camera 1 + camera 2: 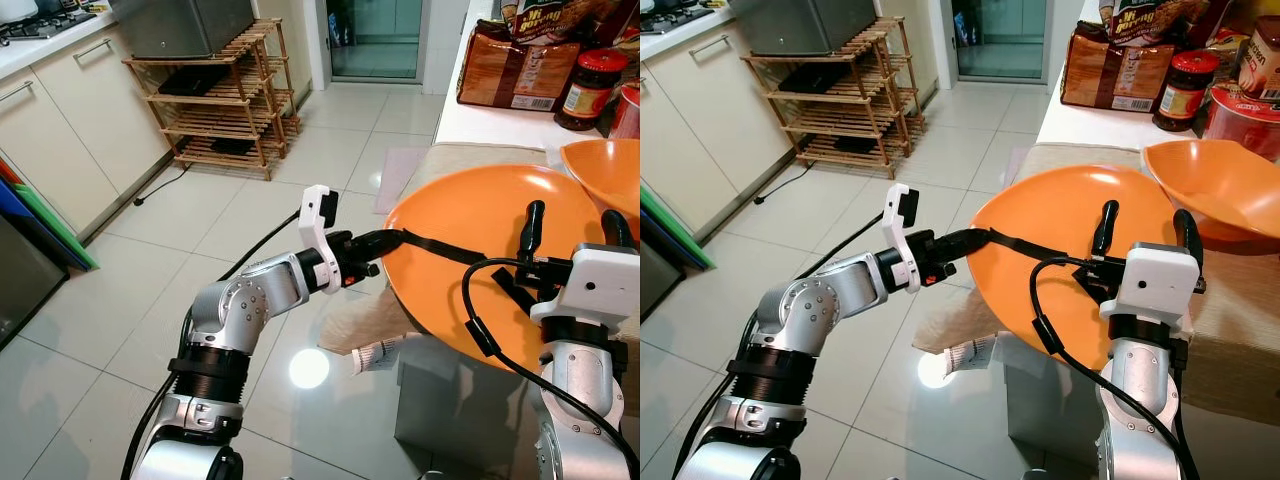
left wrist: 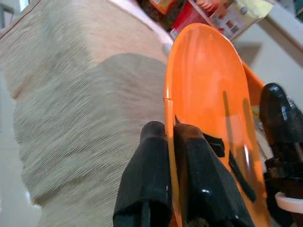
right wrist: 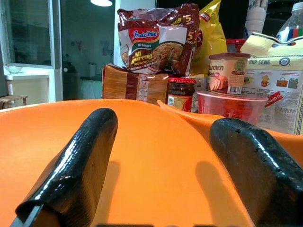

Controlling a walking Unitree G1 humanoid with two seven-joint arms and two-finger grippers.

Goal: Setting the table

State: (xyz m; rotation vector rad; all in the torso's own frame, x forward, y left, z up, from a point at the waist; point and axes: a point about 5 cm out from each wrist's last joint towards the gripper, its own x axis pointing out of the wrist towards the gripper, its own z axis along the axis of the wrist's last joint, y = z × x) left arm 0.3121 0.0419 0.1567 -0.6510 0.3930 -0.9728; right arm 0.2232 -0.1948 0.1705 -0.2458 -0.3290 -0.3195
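Beige woven cloth covers the table (image 1: pixel 470 160), which stands on a pale tiled floor (image 1: pixel 200 230). At the table's near edge an orange plate (image 1: pixel 470 225), wide, shallow and glossy, juts out past the cloth, with an orange bowl (image 1: pixel 1215 185) just beside it farther in. Behind these stand food packets (image 3: pixel 158 33) and a dark jar (image 1: pixel 1180 85). From the left, the left gripper (image 2: pixel 171 142) reaches in with bent elbow, fingers pinched onto the plate's rim. Over the plate's near side sits the right gripper (image 3: pixel 163 156), fingers spread wide, holding nothing.
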